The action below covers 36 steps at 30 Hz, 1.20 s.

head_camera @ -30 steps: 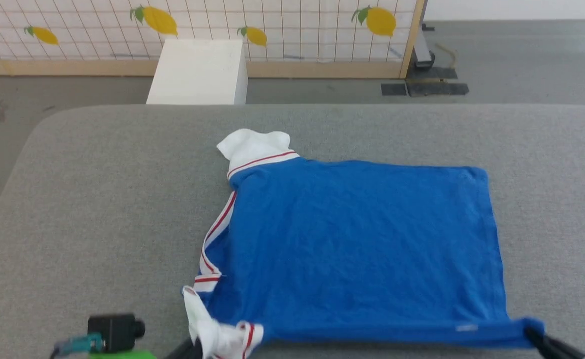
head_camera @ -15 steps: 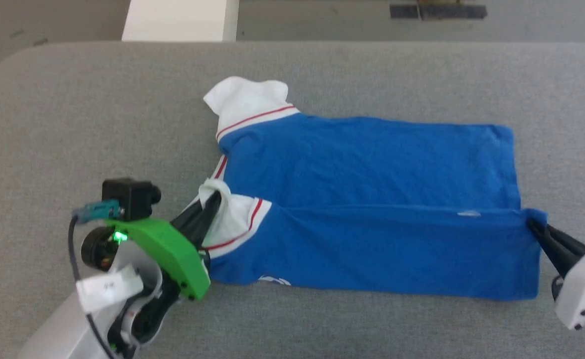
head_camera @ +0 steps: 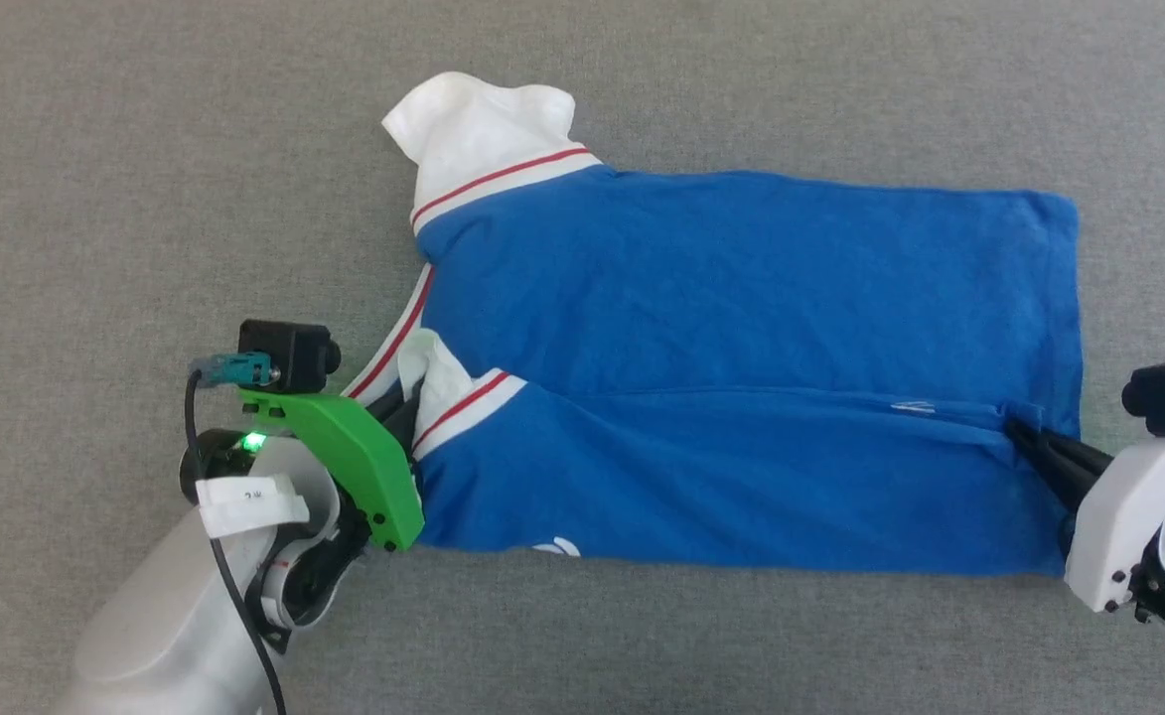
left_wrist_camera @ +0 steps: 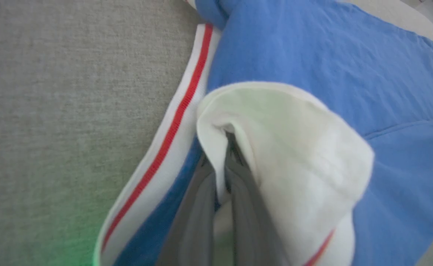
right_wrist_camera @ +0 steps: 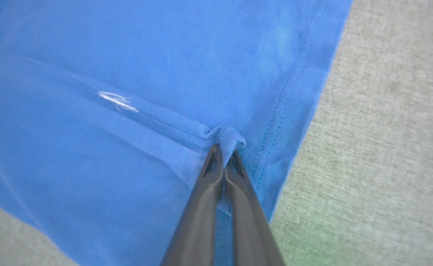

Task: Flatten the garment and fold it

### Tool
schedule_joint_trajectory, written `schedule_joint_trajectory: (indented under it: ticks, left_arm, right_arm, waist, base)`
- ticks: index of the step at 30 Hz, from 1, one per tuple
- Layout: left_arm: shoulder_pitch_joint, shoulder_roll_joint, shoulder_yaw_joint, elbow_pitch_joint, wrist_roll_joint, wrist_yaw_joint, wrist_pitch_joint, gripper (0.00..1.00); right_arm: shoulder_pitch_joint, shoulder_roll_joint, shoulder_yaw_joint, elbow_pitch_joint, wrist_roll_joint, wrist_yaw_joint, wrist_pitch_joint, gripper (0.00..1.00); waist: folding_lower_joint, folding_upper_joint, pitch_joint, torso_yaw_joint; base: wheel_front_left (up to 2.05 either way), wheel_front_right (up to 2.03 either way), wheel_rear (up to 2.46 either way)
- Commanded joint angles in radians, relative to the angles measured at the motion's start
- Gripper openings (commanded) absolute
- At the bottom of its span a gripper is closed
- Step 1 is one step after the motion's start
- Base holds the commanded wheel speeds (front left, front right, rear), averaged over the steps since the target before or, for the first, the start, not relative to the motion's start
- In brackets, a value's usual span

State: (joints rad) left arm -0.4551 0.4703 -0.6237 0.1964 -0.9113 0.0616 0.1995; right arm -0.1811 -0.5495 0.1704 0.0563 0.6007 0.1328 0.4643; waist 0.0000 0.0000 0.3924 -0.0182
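Observation:
The royal-blue garment (head_camera: 741, 298) lies on the grey padded table (head_camera: 145, 149), its near long edge folded over onto the body. One white sleeve (head_camera: 483, 119) with a red stripe sticks out at the far left. My left gripper (head_camera: 413, 402) is shut on the other white sleeve (left_wrist_camera: 294, 147), its fingers wrapped in cloth. My right gripper (head_camera: 1024, 437) is shut on a pinch of the blue hem corner (right_wrist_camera: 225, 136), held over the lower layer. The striped neckband (head_camera: 388, 348) shows at the left edge.
Grey table cloth (right_wrist_camera: 386, 111) surrounds the garment on all sides. A small white print (head_camera: 912, 405) sits on the folded flap near the right gripper.
Both grippers have carried the near edge of the garment farther over its body, and the fold has grown. The head camera has tilted down, so the wall and white box have left the view.

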Motion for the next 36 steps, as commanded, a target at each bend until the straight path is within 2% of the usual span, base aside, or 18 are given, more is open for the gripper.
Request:
schedule_joint_trajectory:
  ticks: [1,2,3,4,5,6,7,11,17,20,24,27,31,32,36]
  left_arm:
    - [-0.003,-0.015,-0.01,0.028,-0.007,-0.003,0.004,0.0]
    - [-0.004,-0.021,-0.006,0.03,-0.011,-0.003,-0.002,0.0]
    - [-0.005,-0.024,-0.003,0.031,-0.012,-0.003,-0.008,0.0]
    - [-0.005,-0.026,-0.001,0.029,-0.016,-0.002,-0.011,0.23]
    - [-0.001,-0.028,0.003,0.024,-0.023,-0.003,-0.013,0.39]
    - [0.005,-0.029,0.008,0.017,-0.03,-0.002,-0.017,0.92]
    - [0.011,-0.028,0.011,0.011,-0.034,-0.001,-0.019,1.0]
    - [0.072,-0.014,0.036,-0.058,-0.052,0.013,-0.058,1.0]
    - [0.189,0.015,0.091,-0.186,-0.041,0.068,-0.172,1.0]
    - [0.249,0.019,0.129,-0.245,-0.003,0.115,-0.277,1.0]
    - [0.332,0.003,0.176,-0.313,0.061,0.164,-0.422,1.0]
    - [0.384,-0.038,0.226,-0.346,0.117,0.193,-0.456,1.0]
    - [0.454,-0.127,0.306,-0.398,0.271,0.201,-0.461,1.0]
    - [0.519,-0.214,0.361,-0.411,0.406,0.178,-0.461,1.0]
    - [0.596,-0.309,0.406,-0.368,0.499,0.116,-0.461,1.0]
  right_arm:
    - [-0.01,0.0,0.008,0.026,0.005,-0.002,0.001,0.18]
    - [-0.013,-0.001,0.009,0.035,0.007,-0.002,0.001,0.45]
    - [-0.015,-0.003,0.01,0.038,0.008,-0.002,-0.001,0.83]
    - [-0.016,-0.004,0.009,0.04,0.008,-0.002,-0.004,1.0]
    - [-0.017,-0.003,0.006,0.041,0.009,-0.002,-0.006,1.0]
    - [-0.016,-0.002,0.002,0.039,0.011,-0.002,-0.009,1.0]
    - [-0.014,-0.001,-0.002,0.035,0.012,-0.002,-0.014,1.0]
    - [0.025,0.015,-0.048,-0.009,0.03,-0.002,-0.03,1.0]
    - [0.108,0.046,-0.136,-0.108,0.017,-0.002,-0.039,1.0]
    - [0.154,0.084,-0.196,-0.159,-0.025,-0.002,-0.079,1.0]
    - [0.221,0.18,-0.28,-0.225,-0.123,-0.002,-0.187,1.0]
    - [0.266,0.261,-0.316,-0.256,-0.2,-0.002,-0.273,1.0]
    - [0.323,0.344,-0.327,-0.263,-0.323,-0.002,-0.387,1.0]
    - [0.369,0.397,-0.324,-0.246,-0.409,-0.002,-0.449,1.0]
    - [0.403,0.451,-0.317,-0.198,-0.448,-0.002,-0.483,1.0]
  waist:
    - [0.0,0.0,0.009,0.002]
    - [0.0,0.0,0.011,0.002]
    - [0.0,0.0,0.011,0.003]
    - [0.0,0.0,0.009,0.002]
    - [0.0,0.0,0.005,0.002]
    - [0.0,0.0,-0.002,0.001]
    - [0.0,0.0,-0.01,-0.001]
    - [0.0,0.0,-0.074,-0.003]
    - [0.0,0.0,-0.17,-0.004]
    - [0.0,0.0,-0.208,0.002]
    - [0.0,0.0,-0.241,0.012]
    - [0.0,0.0,-0.255,0.018]
    - [0.0,0.0,-0.266,0.022]
    - [0.0,0.0,-0.278,0.025]
    - [0.0,0.0,-0.297,0.024]
  base:
    - [0.0,0.0,0.0]
    - [0.0,0.0,0.0]
    - [0.0,0.0,0.0]
    - [0.0,0.0,0.0]
    - [0.0,0.0,0.0]
    - [0.0,0.0,0.0]
    - [0.0,0.0,0.0]
    - [0.0,0.0,0.0]
    - [0.0,0.0,0.0]
    - [0.0,0.0,0.0]
    - [0.0,0.0,0.0]
    - [0.0,0.0,0.0]
    - [0.0,0.0,0.0]
    - [0.0,0.0,0.0]
    - [0.0,0.0,0.0]
